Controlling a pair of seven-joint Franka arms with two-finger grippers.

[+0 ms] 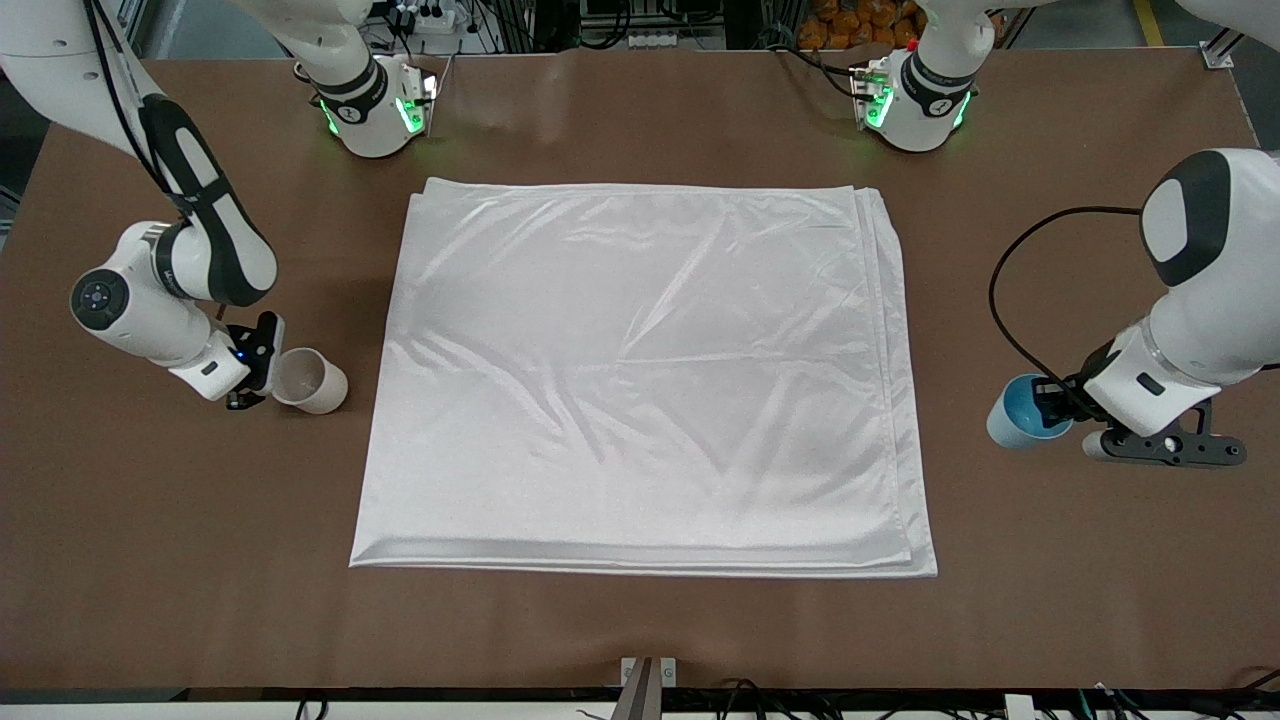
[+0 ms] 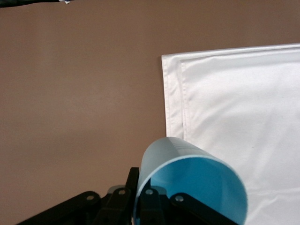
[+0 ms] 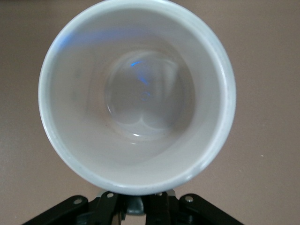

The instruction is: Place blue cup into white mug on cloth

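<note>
Pickup step: right gripper (image 1: 252, 375) is clamping the off-white cylindrical mug (image 1: 310, 380), left gripper (image 1: 1062, 405) the tapered light-blue cup (image 1: 1020, 410), both beside the shiny white folded cloth (image 1: 640, 380); next, mug onto cloth.

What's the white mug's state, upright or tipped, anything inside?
Tipped and empty. The white mug leans in the right gripper, mouth facing the wrist camera, bare pale bottom visible, off the cloth.
</note>
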